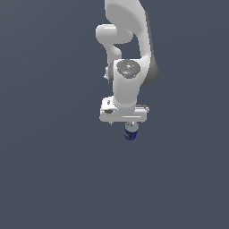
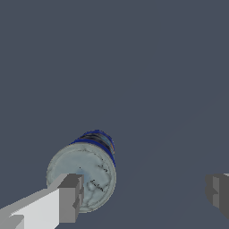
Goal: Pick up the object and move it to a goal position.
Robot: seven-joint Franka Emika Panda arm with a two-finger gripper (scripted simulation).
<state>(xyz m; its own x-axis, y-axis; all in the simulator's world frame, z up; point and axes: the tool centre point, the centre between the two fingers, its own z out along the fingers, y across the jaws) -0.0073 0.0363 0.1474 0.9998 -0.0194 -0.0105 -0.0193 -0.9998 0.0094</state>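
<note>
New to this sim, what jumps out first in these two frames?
The white arm dominates the exterior view, reaching down over a plain grey-blue surface. Just below its hand sits the small dark-blue can, tiny by comparison. In the wrist view the can's pale round top looms large, with one finger overlapping its edge and the other well apart, so the hand is open.

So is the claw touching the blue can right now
Cannot tell. In the wrist view one finger overlaps the can, the other stands clear; overlap alone doesn't prove contact.
</note>
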